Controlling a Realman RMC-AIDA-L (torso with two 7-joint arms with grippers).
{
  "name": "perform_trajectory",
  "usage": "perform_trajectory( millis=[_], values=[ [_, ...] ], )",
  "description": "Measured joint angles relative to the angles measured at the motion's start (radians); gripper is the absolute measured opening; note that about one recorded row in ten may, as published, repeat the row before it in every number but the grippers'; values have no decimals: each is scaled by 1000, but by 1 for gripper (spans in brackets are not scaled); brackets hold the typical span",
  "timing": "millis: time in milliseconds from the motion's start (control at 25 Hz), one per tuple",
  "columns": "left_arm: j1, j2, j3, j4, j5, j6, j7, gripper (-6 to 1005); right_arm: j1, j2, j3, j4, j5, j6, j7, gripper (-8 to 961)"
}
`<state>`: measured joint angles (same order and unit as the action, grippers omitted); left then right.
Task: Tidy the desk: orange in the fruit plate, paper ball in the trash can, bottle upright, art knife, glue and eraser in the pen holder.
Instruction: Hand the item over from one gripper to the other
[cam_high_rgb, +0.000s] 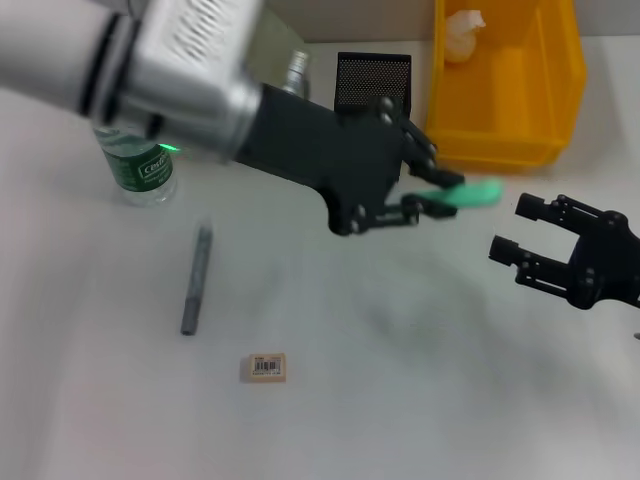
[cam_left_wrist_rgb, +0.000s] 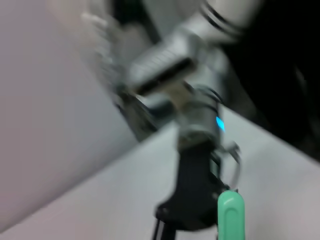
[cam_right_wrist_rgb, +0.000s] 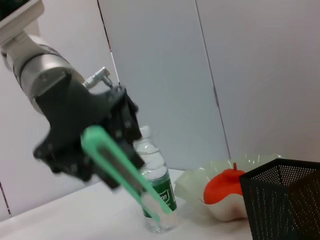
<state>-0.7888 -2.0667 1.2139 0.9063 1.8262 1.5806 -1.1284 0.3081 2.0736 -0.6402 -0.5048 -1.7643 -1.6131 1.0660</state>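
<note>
My left gripper (cam_high_rgb: 435, 195) hangs above the desk (cam_high_rgb: 400, 380), just in front of the black mesh pen holder (cam_high_rgb: 372, 78), shut on the green art knife (cam_high_rgb: 470, 194). The knife's free end points toward my right gripper (cam_high_rgb: 520, 232), which hovers open and empty at the right. The bottle (cam_high_rgb: 143, 168) stands upright at the left. The glue (cam_high_rgb: 196, 280), a slim grey stick, and the beige eraser (cam_high_rgb: 265, 367) lie on the desk. The paper ball (cam_high_rgb: 463, 34) is inside the yellow trash can (cam_high_rgb: 545, 90). In the right wrist view the orange (cam_right_wrist_rgb: 225, 187) rests in the fruit plate (cam_right_wrist_rgb: 192, 185).
My left arm's silver forearm (cam_high_rgb: 170, 60) crosses the upper left of the head view and hides what lies behind it. The pen holder and the trash can stand side by side along the far edge.
</note>
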Motion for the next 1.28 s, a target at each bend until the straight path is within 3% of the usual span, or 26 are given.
perform_trajectory(
  millis=[80,160,320,720,960,1280],
  values=[
    [44,1,-57,-3,-75,37,-53,186,-2,-4,0,-1,-5,-3,0,736],
    [44,1,-57,-3,-75,37,-53,186,-2,-5,0,-1,-6,-4,0,736],
    [121,2,-144,-41,-251,112,-147,186,-3,-6,-8,-2,-8,-6,-4,736],
    [206,-2,-167,-209,-500,194,-294,186,-1,-7,-4,-7,-9,-85,-51,733],
    [216,-3,-167,-376,-547,203,-288,185,6,-7,-11,-2,-9,-126,-70,726],
    [221,-3,-205,-516,-554,196,-299,185,-13,0,-12,4,-10,-180,-81,717]
  ],
)
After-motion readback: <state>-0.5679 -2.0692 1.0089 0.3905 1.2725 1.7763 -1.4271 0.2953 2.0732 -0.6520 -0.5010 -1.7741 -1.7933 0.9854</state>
